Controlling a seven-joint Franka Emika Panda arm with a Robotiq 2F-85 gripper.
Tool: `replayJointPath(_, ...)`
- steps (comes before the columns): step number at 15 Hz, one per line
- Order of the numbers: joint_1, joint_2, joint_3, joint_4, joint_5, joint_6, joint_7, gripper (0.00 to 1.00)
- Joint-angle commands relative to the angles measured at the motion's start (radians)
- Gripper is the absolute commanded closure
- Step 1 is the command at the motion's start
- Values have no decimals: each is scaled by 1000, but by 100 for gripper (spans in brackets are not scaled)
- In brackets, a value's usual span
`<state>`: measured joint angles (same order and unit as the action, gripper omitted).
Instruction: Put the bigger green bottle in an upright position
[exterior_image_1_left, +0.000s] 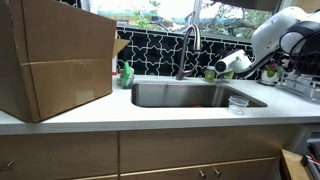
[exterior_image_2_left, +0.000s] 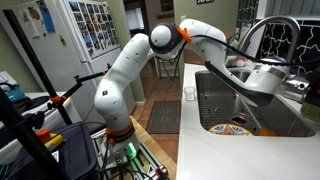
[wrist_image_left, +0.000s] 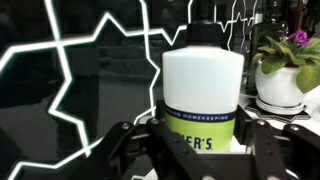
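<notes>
Black claw (wrist_image_left: 200, 138) clamped on both sides of the cylindrical plastic bigger green bottle (wrist_image_left: 202, 95): smooth pale body, lime label band. Shiny steel sink (exterior_image_1_left: 190, 97) is set in the white bench (exterior_image_1_left: 150, 113).

Near left: cardboard box (exterior_image_1_left: 55, 55), brown matt paperboard with one creased fold; worktop (exterior_image_1_left: 150, 118) white, smooth, faint sheen, over cabinet fronts (exterior_image_1_left: 180, 152) of pale satin wood. Centre: sink (exterior_image_1_left: 195, 96) brushed steel, tap (exterior_image_1_left: 186, 50) brighter polished metal, backsplash (exterior_image_1_left: 160, 52) glossy black with white veining, cup (exterior_image_1_left: 238, 103) clear and shiny at near right. Arm (exterior_image_2_left: 125, 75) shells glossy white plastic; wrist view gives the bigger green bottle (wrist_image_left: 202, 85) as smooth, pale, semi-matt plastic with a lime printed label band, gripper (wrist_image_left: 200, 150) matt black, pot (wrist_image_left: 280, 88) glazed white at far right.
</notes>
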<state>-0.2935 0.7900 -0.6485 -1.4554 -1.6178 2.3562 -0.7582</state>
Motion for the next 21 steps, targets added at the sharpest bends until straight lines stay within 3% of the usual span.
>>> replayJointPath(1,-19,-60,70,-60,-150,-31,48,63)
replayJointPath(4,-34,-84,111,-90,-205,-52,35,63)
replayJointPath(10,-71,-114,186,-133,-205,-141,6,63)
replayJointPath(19,-101,-106,231,-153,-206,-230,6,63)
replayJointPath(21,-105,-108,237,-157,-202,-236,9,13)
